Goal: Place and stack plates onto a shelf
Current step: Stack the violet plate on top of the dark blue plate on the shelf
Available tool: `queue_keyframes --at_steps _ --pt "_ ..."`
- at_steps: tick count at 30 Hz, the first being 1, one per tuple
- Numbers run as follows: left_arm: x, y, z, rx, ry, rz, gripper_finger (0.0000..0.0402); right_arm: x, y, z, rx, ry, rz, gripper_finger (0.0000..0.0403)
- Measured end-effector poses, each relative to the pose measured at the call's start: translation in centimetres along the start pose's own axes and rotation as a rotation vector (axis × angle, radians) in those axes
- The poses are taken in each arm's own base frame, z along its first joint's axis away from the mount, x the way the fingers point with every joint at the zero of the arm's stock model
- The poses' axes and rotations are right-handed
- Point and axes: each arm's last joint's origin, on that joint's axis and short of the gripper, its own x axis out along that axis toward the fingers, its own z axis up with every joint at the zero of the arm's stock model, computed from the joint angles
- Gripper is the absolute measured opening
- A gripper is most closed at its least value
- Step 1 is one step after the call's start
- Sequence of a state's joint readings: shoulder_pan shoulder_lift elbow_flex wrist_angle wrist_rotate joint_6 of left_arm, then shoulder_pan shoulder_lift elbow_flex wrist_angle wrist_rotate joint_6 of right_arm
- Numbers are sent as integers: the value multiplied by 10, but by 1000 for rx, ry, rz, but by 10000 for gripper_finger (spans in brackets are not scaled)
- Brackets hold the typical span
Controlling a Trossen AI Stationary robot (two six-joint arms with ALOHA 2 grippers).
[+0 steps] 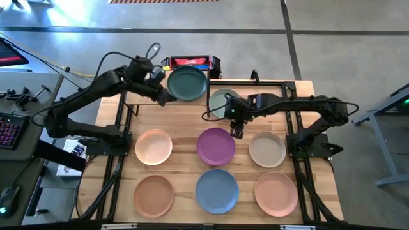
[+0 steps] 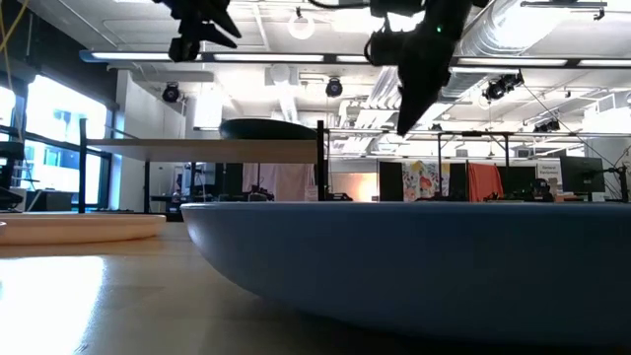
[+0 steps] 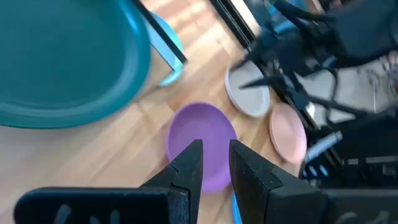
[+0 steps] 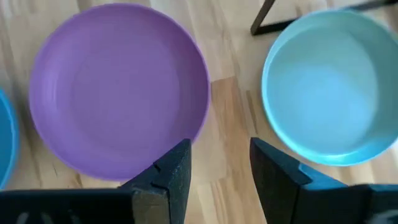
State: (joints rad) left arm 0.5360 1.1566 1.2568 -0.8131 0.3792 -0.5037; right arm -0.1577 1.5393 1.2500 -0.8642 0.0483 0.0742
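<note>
A dark teal plate (image 1: 186, 83) rests flat on the right end of the raised wooden shelf (image 1: 144, 96); the low view shows this plate (image 2: 266, 128) on the board (image 2: 197, 150). My left gripper (image 1: 165, 98) hangs just off the plate's near-left rim, narrowly open with nothing between its fingers (image 3: 216, 149). My right gripper (image 1: 237, 132) stands open above bare wood between the purple plate (image 4: 118, 87) and the pale grey-green plate (image 4: 329, 87), fingers pointing down (image 4: 221, 146). Both of these plates lie on the tabletop.
Peach (image 1: 153, 147), beige (image 1: 267, 149), terracotta (image 1: 153, 195), blue (image 1: 216, 190) and salmon pink (image 1: 276, 193) plates lie flat on the tabletop in two rows. The shelf's left half shows bare board. A red box (image 1: 190, 62) sits beyond the table's far edge.
</note>
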Motion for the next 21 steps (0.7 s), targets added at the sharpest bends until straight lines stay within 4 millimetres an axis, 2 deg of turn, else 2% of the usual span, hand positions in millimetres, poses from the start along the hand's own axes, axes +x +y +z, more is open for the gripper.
queue_keyframes --at_steps 11,21 --pt "24 -21 -14 95 94 -11 67 33 0 -19 234 -7 2 142" --pt "43 -30 -22 126 156 -7 67 55 3 -37 455 4 49 142"
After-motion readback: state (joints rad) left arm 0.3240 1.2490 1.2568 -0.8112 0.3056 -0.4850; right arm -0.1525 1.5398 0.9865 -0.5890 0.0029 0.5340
